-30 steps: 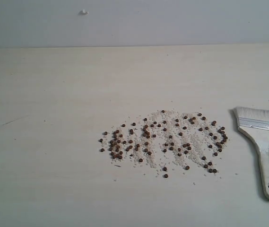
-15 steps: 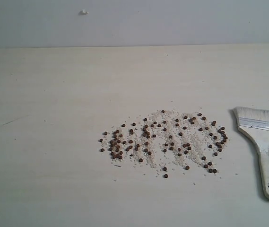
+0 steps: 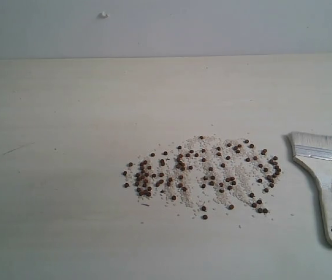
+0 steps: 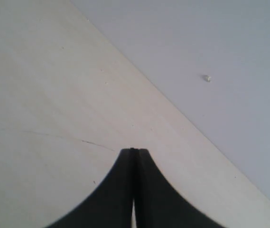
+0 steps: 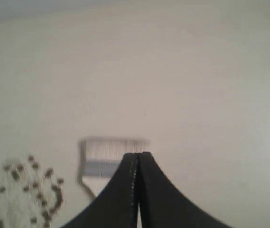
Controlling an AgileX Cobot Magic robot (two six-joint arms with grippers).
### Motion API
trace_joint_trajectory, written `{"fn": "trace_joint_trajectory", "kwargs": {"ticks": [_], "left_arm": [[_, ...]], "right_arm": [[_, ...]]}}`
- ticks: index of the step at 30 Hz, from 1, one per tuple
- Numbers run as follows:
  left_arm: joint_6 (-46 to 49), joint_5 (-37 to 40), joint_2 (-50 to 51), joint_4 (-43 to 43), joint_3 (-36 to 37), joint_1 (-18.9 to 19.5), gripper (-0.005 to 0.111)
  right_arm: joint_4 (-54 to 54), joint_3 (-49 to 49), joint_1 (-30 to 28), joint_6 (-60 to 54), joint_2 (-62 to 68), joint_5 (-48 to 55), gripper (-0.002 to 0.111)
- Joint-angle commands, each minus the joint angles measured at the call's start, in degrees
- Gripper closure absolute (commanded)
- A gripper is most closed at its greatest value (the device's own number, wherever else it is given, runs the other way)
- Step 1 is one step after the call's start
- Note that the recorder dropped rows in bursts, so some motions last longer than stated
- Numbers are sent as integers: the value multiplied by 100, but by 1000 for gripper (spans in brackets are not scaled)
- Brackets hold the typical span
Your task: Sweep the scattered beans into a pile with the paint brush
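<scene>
The left fingers [image 4: 118, 190] and right fingers [image 5: 120, 190] are pressed shut, empty. On the desk [image 3: 66, 116] the beans [image 3: 201, 175] lie spread wide just beside the paint brush [image 3: 322, 166], which lies flat, ungrasped. The right fingers, seemingly near its blurred bristles, should open and clamp the handle squarely.

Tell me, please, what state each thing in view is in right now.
beans: scattered loose among white crumbs, not yet piled.
paint brush: lying flat on the table right of the beans, not held.
left claw: shut, holding nothing.
right claw: shut, holding nothing.
</scene>
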Motion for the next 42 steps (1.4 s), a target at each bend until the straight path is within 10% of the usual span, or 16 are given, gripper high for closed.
{"fn": "trace_joint_trajectory", "kwargs": {"ticks": [1,19,42], "left_arm": [[38,-3,-37,-30,14,-11,107],[38,-3,-37,-30,14,-11,107],[38,-3,-37,-30,14,-11,107]], "right_arm": [[3,-97,6,-109,942,1179,96],[1798,1591,6,-1312,1959,-634,55],[1492,1391,1028,-775,2189,-1367,54]]}}
